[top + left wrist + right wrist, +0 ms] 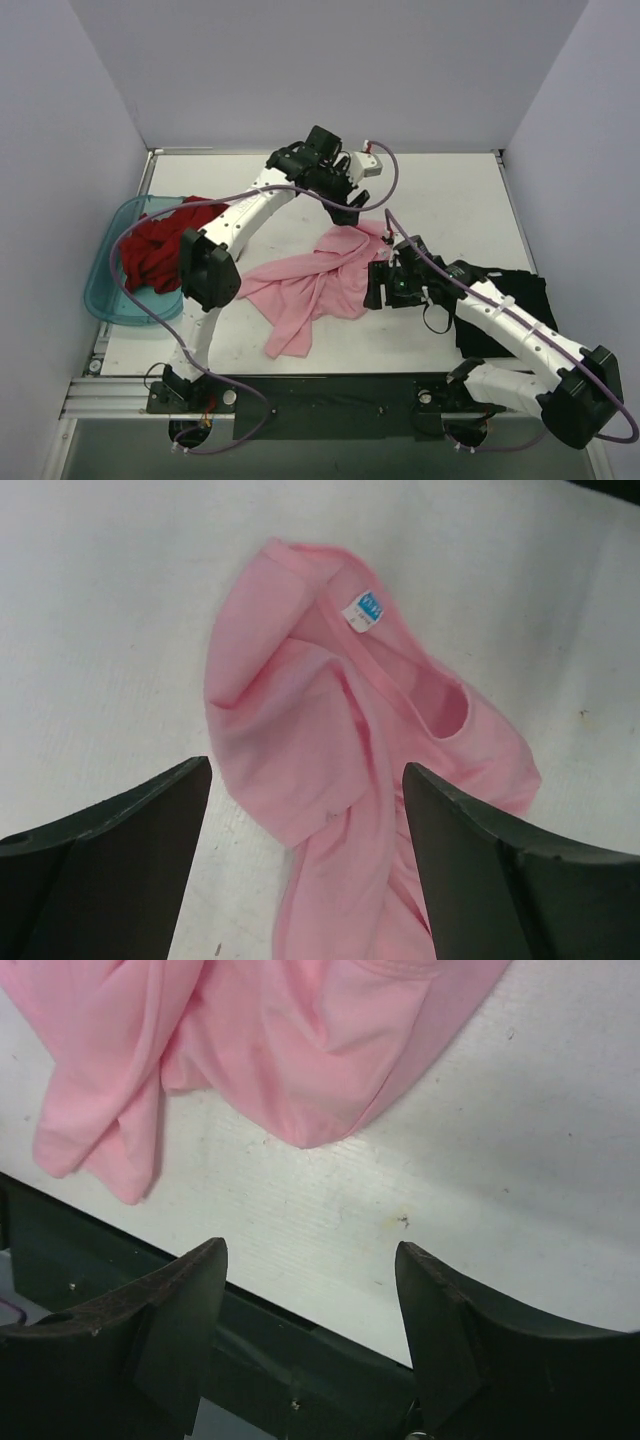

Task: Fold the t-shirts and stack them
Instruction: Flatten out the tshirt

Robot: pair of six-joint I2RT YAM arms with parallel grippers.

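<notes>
White table (440, 190), grey walls. Step judged: pink shirt (310, 280), crumpled mid-table, is to be spread flat; single layers at collar end and hem should be pinched and drawn apart evenly. At left, red shirt (150, 250) is heaped in bin (100, 300). Left gripper (348, 214) is held over the pink shirt's collar end, jaws apart, nothing gripped. Right gripper (376, 288), likewise released, is set beside its right edge. Black shirt (515, 290) lies at far right.

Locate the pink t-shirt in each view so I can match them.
Top external: pink t-shirt crumpled mid-table.
Left wrist: pink t-shirt fills the centre, collar label near the top.
Right wrist: pink t-shirt across the top edge.
Shared landmark: the white table beneath it.
</notes>
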